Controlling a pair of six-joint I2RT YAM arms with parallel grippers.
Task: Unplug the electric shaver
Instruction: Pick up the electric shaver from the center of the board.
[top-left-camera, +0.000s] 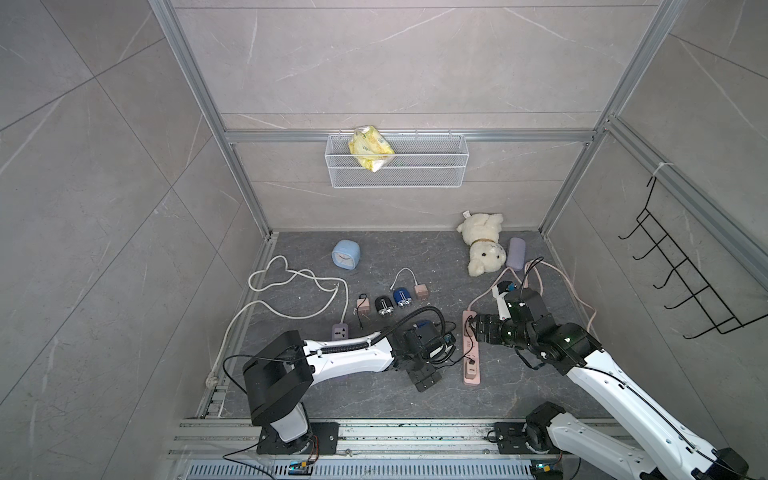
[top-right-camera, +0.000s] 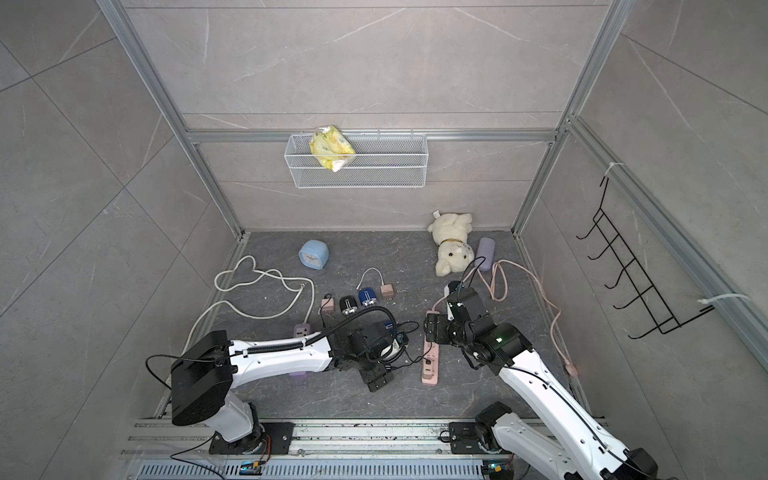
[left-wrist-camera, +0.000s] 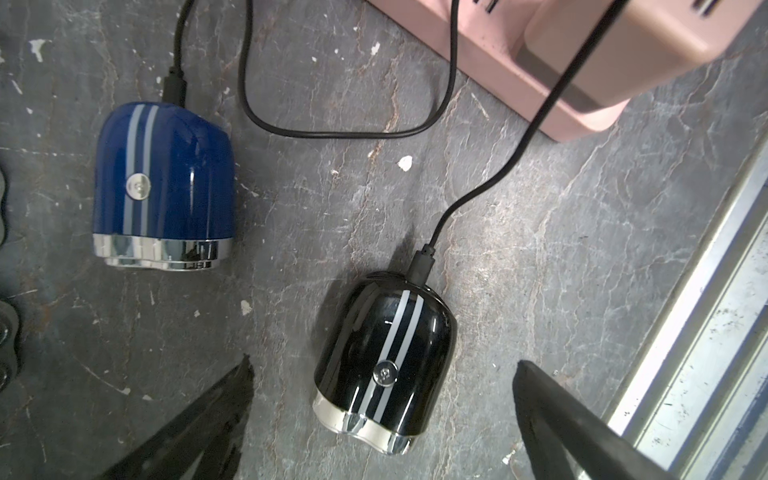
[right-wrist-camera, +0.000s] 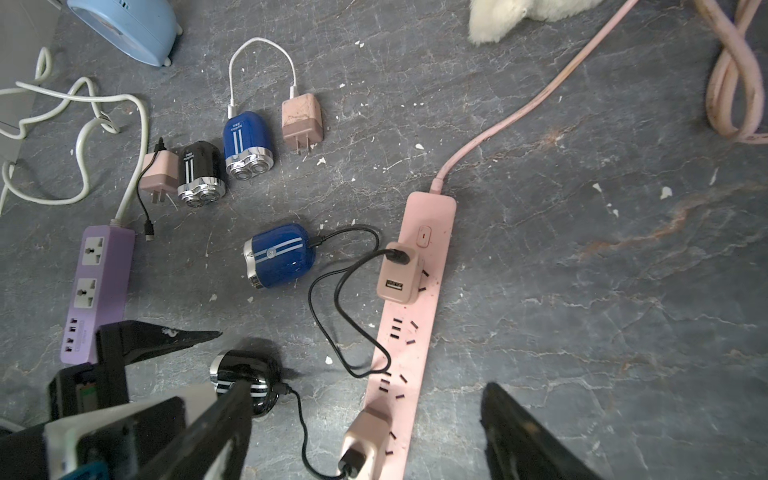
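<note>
The left tool (left-wrist-camera: 383, 361) is spread wide and holds nothing. The black shaver (left-wrist-camera: 384, 368) lies on the dark stone counter (left-wrist-camera: 540, 232) right under it, between its two fingers (left-wrist-camera: 557, 419) and touching neither. The shaver's cutting heads point back toward the tool's wrist and its cable end points away. A black cable (left-wrist-camera: 490, 187) is plugged into that far end and runs ahead of the tool to a pink charger block (left-wrist-camera: 623, 37) seated in the pink power strip (left-wrist-camera: 519, 79). Out past one finger of the left tool lies a blue shaver (left-wrist-camera: 162, 183), also with a black cable in it. The right tool (right-wrist-camera: 366, 384) is likewise wide apart and empty, hanging over the power strip. The strip's end away from its cord, with the black shaver's charger block, shows between its fingers. Ahead of the right tool a second charger block (right-wrist-camera: 401, 272) sits in the same strip and takes the blue shaver's cable. Farther beyond both tools lie two spare shavers (right-wrist-camera: 199, 174) with loose chargers (right-wrist-camera: 301, 120), a purple power strip (right-wrist-camera: 97, 286), a blue clock (top-left-camera: 345, 255) and a plush bear (top-left-camera: 484, 245).
</note>
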